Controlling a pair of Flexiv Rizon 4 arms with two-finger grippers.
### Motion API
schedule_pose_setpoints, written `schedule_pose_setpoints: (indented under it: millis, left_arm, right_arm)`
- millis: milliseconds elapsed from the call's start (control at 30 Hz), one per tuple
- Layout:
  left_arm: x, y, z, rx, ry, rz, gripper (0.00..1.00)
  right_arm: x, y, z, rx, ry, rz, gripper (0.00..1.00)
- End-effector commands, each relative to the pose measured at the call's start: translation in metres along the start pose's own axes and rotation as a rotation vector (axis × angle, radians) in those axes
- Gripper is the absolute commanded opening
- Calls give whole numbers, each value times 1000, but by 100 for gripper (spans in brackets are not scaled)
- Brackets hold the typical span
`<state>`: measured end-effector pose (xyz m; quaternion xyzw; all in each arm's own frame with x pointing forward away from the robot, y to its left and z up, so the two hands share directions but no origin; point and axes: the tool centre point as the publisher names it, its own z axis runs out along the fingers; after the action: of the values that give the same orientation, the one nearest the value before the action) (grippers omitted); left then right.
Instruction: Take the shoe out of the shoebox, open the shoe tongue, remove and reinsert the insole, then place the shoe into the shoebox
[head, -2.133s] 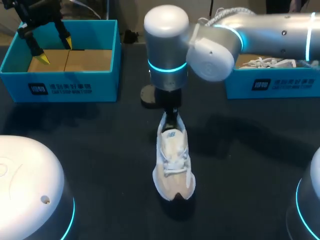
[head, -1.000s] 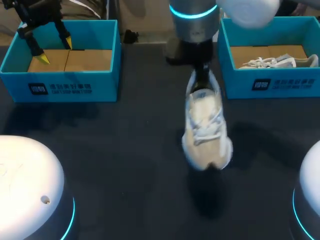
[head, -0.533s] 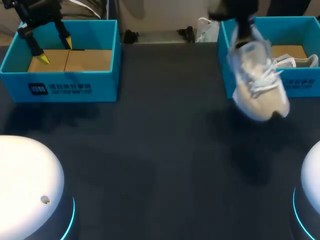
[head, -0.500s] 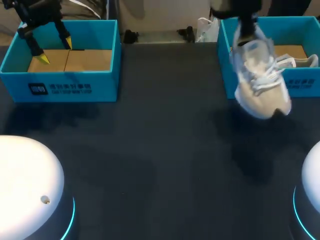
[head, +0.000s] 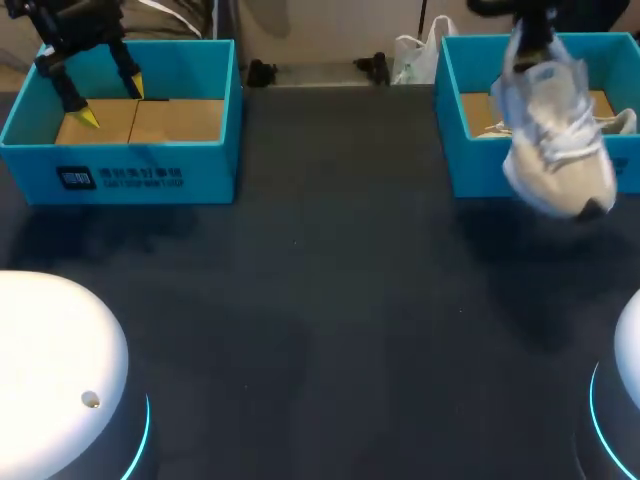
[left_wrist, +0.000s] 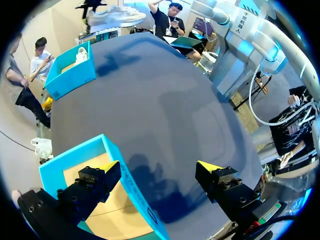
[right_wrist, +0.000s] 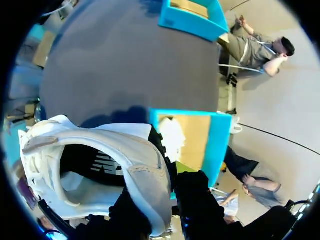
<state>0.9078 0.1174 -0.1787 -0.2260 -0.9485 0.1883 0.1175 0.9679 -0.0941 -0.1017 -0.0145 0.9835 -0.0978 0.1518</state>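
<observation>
A white and beige shoe (head: 555, 135) hangs in the air, toe down, in front of the right blue shoebox (head: 452, 150). My right gripper (head: 530, 35) is shut on its heel collar from above. In the right wrist view the shoe (right_wrist: 100, 160) shows its dark inside, with my right gripper (right_wrist: 162, 200) clamped on the rim and the box (right_wrist: 215, 135) below it. My left gripper (head: 95, 85) hovers open over the left blue shoebox (head: 120, 160). In its own view my left gripper (left_wrist: 160, 167) straddles that box's wall (left_wrist: 120, 175) and holds nothing.
A second white shoe (head: 600, 122) lies inside the right shoebox on its cardboard floor. The left shoebox shows only a cardboard floor (head: 150, 120). The dark table (head: 330, 280) stretches between the two boxes.
My right arm has lifted the shoe from the table's middle and carried it right and back, up to the right shoebox. The left arm has not moved.
</observation>
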Motion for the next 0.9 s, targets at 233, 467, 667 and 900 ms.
schedule_pose_setpoints:
  millis: [233, 467, 667, 900]
  left_arm:
    - [0, 0, 0, -3, 0, 0, 100]
    - [0, 0, 0, -3, 0, 0, 100]
    - [0, 0, 0, -3, 0, 0, 100]
    - [0, 0, 0, -3, 0, 0, 100]
  right_arm:
    - [-119, -73, 15, -75, 24, -5, 0]
    - [-119, -73, 15, -75, 24, -5, 0]
    - [-119, -73, 15, -75, 24, -5, 0]
    - [-147, -78, 26, -57, 8, -16, 0]
